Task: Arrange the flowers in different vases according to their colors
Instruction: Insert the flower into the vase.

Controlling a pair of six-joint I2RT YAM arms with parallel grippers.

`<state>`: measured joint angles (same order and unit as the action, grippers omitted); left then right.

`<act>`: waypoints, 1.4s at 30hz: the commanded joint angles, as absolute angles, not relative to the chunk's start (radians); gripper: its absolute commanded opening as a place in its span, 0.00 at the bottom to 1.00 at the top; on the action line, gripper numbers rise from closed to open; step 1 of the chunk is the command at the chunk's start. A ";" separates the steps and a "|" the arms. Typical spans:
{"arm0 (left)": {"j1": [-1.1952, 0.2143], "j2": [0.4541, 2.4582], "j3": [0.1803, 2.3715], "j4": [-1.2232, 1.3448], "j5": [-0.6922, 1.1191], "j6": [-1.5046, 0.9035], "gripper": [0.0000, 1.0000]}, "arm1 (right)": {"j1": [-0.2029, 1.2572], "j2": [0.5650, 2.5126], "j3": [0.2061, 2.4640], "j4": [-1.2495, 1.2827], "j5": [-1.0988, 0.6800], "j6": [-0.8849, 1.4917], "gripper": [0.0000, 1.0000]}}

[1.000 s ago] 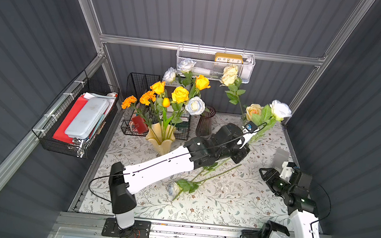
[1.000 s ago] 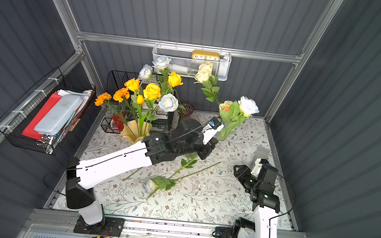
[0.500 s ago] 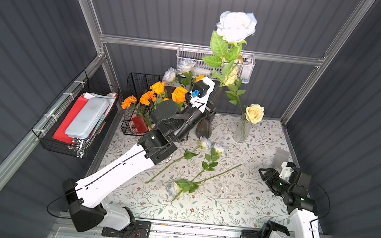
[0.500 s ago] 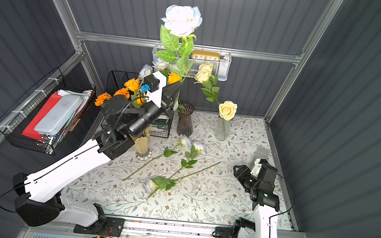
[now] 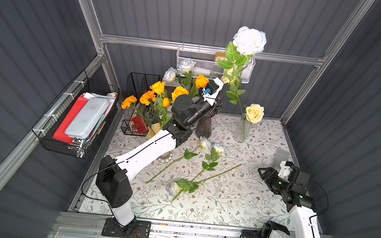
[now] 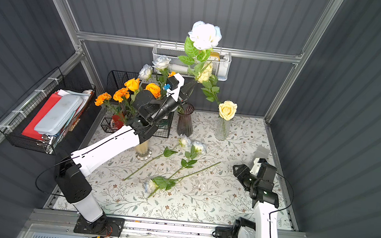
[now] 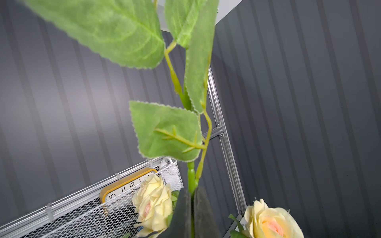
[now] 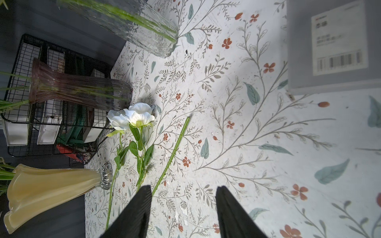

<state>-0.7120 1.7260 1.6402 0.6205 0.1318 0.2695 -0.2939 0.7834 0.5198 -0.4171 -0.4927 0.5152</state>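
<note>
White fabric petals on a green plastic stem: the bluish-white rose (image 5: 249,41) should be light but top-heavy. It stands upright in the upper centre of both top views. The left gripper (image 7: 191,197) is clamped tight on bare stem just below the leaves. I judge that the right hold, since the stem looks springy and the leaves would snag on a rim. The dark purple vase (image 5: 204,128) sits below it, mid-frame; I cannot tell whether the stem end has reached the mouth.

The right gripper (image 8: 184,188), lower right, has its fingers half apart and holds nothing. Other pale roses (image 5: 220,148) lie on the printed tablecloth (image 5: 223,208), centre. The clear vase (image 5: 242,130) holds a cream rose (image 5: 254,113). The glass vases may tip. Ribbed walls close three sides, and a black wire basket (image 5: 139,87) crowds the left.
</note>
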 commanded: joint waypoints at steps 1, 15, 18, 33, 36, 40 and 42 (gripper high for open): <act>-0.683 1.758 1.678 0.736 0.185 0.237 0.00 | -0.299 0.792 0.512 -0.399 -0.517 0.497 0.55; -0.574 1.923 1.671 0.948 0.283 0.120 0.00 | -0.300 0.795 0.509 -0.390 -0.538 0.492 0.55; -0.571 1.951 1.666 0.976 0.283 0.092 0.00 | -0.299 0.799 0.510 -0.391 -0.539 0.488 0.55; -0.559 2.030 1.590 1.118 0.252 0.052 0.24 | -0.298 0.777 0.510 -0.386 -0.581 0.483 0.56; -0.560 2.020 1.589 1.099 0.253 0.044 0.47 | -0.300 0.772 0.510 -0.385 -0.584 0.485 0.56; -0.560 2.000 1.598 1.039 0.224 0.030 0.68 | -0.299 0.763 0.507 -0.384 -0.590 0.487 0.56; -0.561 1.977 1.589 1.005 0.205 0.012 0.73 | -0.300 0.759 0.505 -0.381 -0.593 0.487 0.56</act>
<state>-0.5629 2.0178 1.5940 1.0451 0.2382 0.0437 -0.2939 0.7708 0.5167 -0.3958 -0.5762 0.4961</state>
